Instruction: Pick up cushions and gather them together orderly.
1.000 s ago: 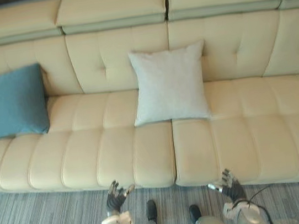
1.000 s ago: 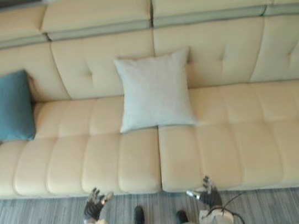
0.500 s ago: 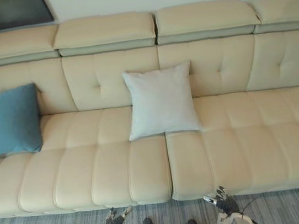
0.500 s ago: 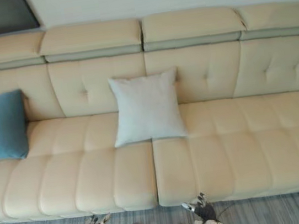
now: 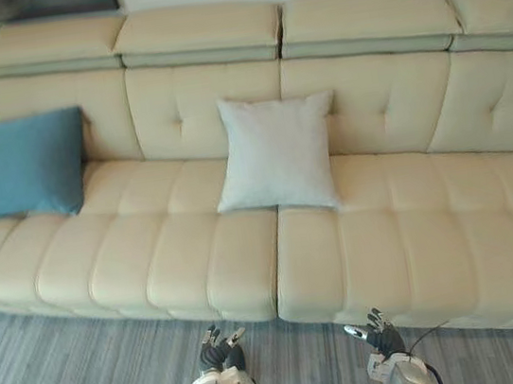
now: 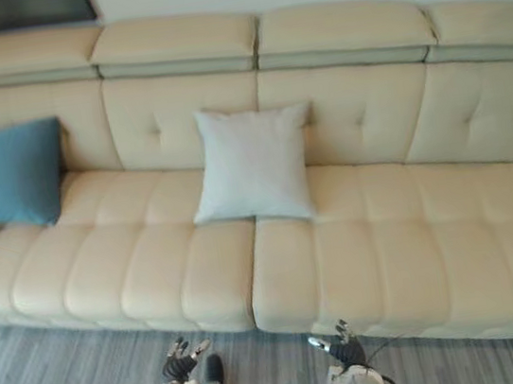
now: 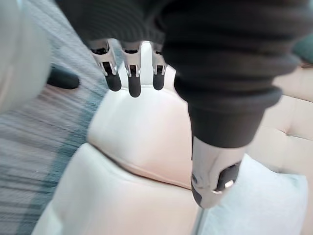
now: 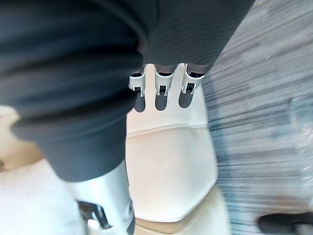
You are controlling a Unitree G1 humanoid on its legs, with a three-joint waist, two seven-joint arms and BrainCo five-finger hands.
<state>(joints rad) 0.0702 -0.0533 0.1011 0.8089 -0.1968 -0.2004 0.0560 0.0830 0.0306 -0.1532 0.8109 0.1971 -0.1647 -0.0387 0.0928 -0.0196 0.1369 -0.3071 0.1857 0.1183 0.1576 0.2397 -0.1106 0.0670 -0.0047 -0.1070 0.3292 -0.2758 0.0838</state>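
A blue cushion [image 5: 31, 164] leans against the backrest at the left end of the cream sofa [image 5: 414, 227]. A white cushion [image 5: 275, 151] stands upright against the backrest near the sofa's middle seam, and its corner [image 7: 259, 205] appears past my left thumb. My left hand [image 5: 219, 348] and right hand [image 5: 380, 335] hang low over the carpet in front of the seat's front edge, well short of both cushions. In the wrist views the left fingers [image 7: 133, 78] and right fingers [image 8: 161, 85] are straight and hold nothing.
Grey striped carpet [image 5: 62, 372] runs along the sofa's front. The right half of the seat [image 5: 469, 210] is bare. A dark panel [image 5: 29, 4] hangs on the wall above the left headrests.
The whole picture has shifted, so the camera has moved. Both cushions stay where they were on the sofa. Both hands remain low and open.
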